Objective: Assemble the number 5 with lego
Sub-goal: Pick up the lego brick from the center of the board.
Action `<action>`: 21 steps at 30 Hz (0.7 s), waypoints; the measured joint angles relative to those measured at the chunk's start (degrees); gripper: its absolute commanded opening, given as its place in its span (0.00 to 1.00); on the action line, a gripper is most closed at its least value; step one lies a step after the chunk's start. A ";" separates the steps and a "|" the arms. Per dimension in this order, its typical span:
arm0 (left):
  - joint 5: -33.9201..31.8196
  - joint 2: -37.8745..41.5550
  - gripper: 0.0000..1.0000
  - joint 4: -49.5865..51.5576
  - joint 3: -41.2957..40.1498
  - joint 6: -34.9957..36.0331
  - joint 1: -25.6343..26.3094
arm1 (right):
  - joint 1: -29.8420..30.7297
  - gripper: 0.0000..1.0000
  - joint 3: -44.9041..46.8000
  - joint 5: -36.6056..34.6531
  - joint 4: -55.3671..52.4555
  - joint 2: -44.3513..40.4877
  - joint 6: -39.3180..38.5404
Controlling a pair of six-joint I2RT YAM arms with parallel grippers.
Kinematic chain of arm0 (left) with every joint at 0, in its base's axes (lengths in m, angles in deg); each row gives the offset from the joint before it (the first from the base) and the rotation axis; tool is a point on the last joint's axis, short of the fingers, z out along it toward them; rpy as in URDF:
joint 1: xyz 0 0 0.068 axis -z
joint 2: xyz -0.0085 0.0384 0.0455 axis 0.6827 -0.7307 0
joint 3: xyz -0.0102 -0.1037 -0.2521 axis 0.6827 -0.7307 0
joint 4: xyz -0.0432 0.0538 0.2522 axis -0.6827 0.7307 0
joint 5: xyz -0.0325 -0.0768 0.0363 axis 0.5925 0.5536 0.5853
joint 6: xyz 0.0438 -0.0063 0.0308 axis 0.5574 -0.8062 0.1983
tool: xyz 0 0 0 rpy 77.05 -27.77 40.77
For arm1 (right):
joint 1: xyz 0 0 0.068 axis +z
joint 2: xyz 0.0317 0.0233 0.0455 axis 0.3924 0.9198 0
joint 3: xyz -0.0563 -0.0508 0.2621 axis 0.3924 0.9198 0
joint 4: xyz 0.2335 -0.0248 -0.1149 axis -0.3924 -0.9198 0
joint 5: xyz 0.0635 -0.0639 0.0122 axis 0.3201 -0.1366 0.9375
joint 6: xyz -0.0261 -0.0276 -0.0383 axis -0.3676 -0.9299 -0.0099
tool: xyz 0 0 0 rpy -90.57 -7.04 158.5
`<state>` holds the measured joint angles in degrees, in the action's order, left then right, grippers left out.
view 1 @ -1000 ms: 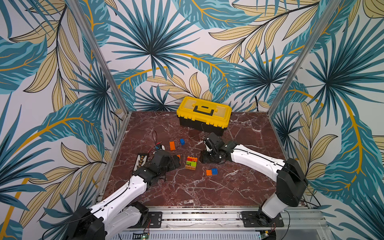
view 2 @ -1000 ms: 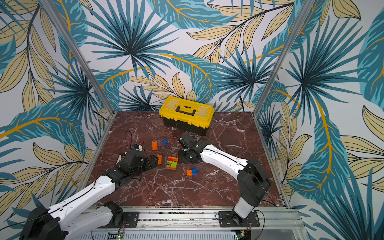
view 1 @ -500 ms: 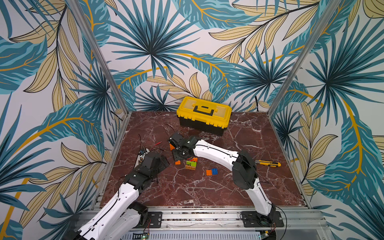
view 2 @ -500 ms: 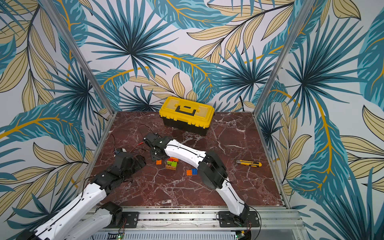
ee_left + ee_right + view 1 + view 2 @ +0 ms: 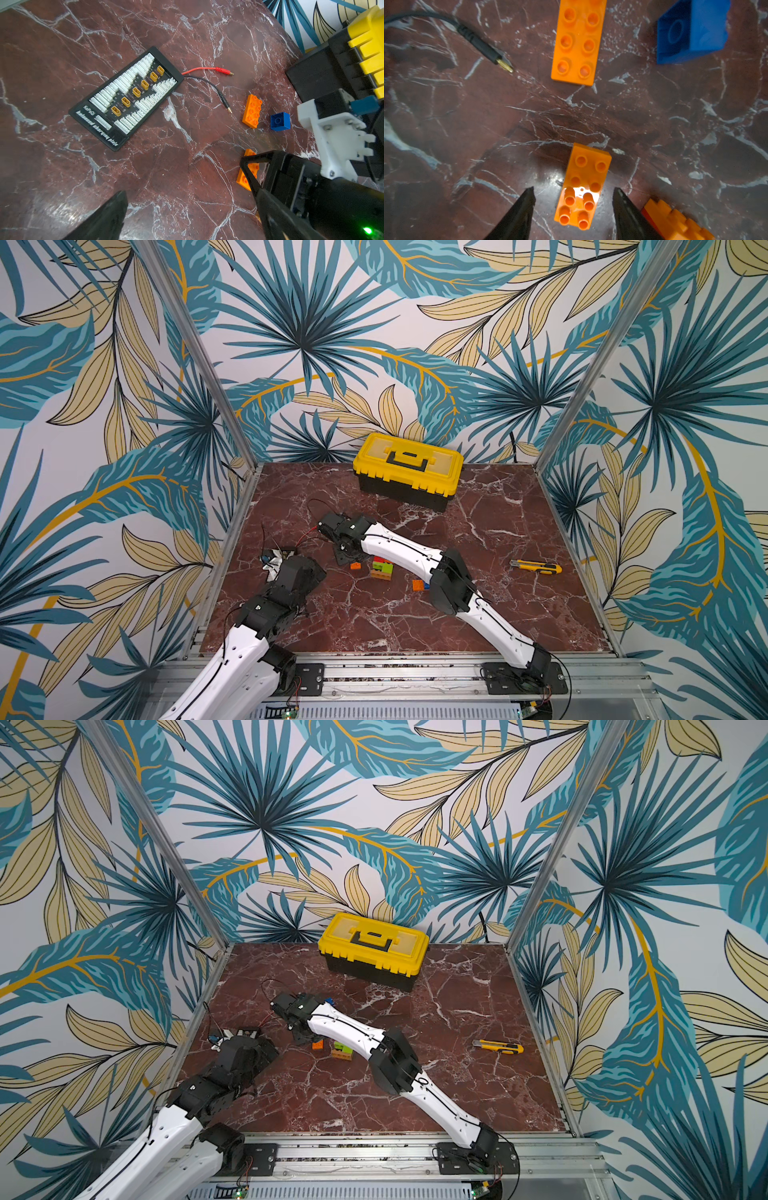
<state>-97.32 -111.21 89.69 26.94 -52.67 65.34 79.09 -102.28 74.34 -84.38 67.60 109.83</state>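
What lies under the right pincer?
An orange lego brick, studs up, on the marble between the right pincer's open jaws, touching neither. In both top views the pincer covers most of it.

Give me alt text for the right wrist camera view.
The right pincer stands open, its black fingers either side of an orange studded oblong plastic brick on the dark red marble tabletop. Beyond lie a second orange oblong brick, a blue plastic brick and a black cable plug.

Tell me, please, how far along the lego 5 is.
A small red, lime and tan stack looks joined. The open right gripper straddles an orange brick, gripping nothing. A second orange brick and a blue brick lie loose, so no 5 shape shows yet.
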 measured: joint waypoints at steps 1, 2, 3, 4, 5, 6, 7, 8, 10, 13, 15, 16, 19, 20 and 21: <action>-0.09 0.09 1.00 0.09 -0.02 -0.04 0.00 | 0.00 0.63 -0.11 -0.26 -0.57 0.22 0.07; -0.17 0.22 1.00 0.07 -0.15 -0.09 0.00 | -0.02 0.63 -0.17 -0.44 -1.07 0.42 0.09; -0.20 0.31 1.00 0.11 -0.24 -0.15 0.00 | -0.02 0.62 -0.17 -0.57 -1.38 0.50 0.11; -0.17 0.39 1.00 0.15 -0.31 -0.17 0.00 | 0.00 0.61 -0.17 -0.55 -1.62 0.57 0.11; -0.15 0.46 1.00 0.15 -0.31 -0.15 0.00 | 0.00 0.60 -0.17 -0.46 -1.79 0.63 0.09; -0.13 0.52 1.00 0.15 -0.31 -0.15 0.00 | 0.00 0.59 -0.17 -0.31 -1.88 0.68 0.22; -0.07 0.59 1.00 0.15 -0.31 -0.13 0.00 | 0.00 0.59 -0.20 -0.15 -1.95 0.74 0.28; 0.07 0.63 1.00 0.15 -0.31 -0.11 0.00 | 0.00 0.58 -0.28 0.09 -1.99 0.90 0.33; 0.42 0.63 1.00 0.15 -0.31 -0.09 0.00 | 0.00 0.56 -0.50 0.44 -1.97 1.51 0.39; 1.62 0.59 1.00 0.00 -0.48 0.07 0.00 | 0.00 0.54 -0.92 0.83 -1.92 2.29 0.72; 3.10 0.48 1.00 -0.04 -0.50 0.11 0.00 | 0.00 0.53 -0.92 0.98 -1.84 2.34 0.94; 3.80 0.39 1.00 -0.02 -0.50 0.13 0.00 | 0.00 0.52 -0.81 1.01 -1.77 2.34 0.96; 6.29 0.09 1.00 0.22 -0.50 0.33 0.00 | 0.07 0.48 1.01 1.14 -0.35 1.62 0.96; 7.10 0.09 1.00 0.37 -0.50 0.46 0.00 | 0.04 0.47 1.86 1.25 0.26 1.20 0.94; 7.82 0.15 1.00 0.50 -0.50 0.50 0.00 | 0.07 0.45 2.73 1.40 0.90 0.79 0.85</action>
<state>-89.49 -111.06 90.20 26.44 -52.16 65.34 79.16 -99.55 75.74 -83.48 68.39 110.68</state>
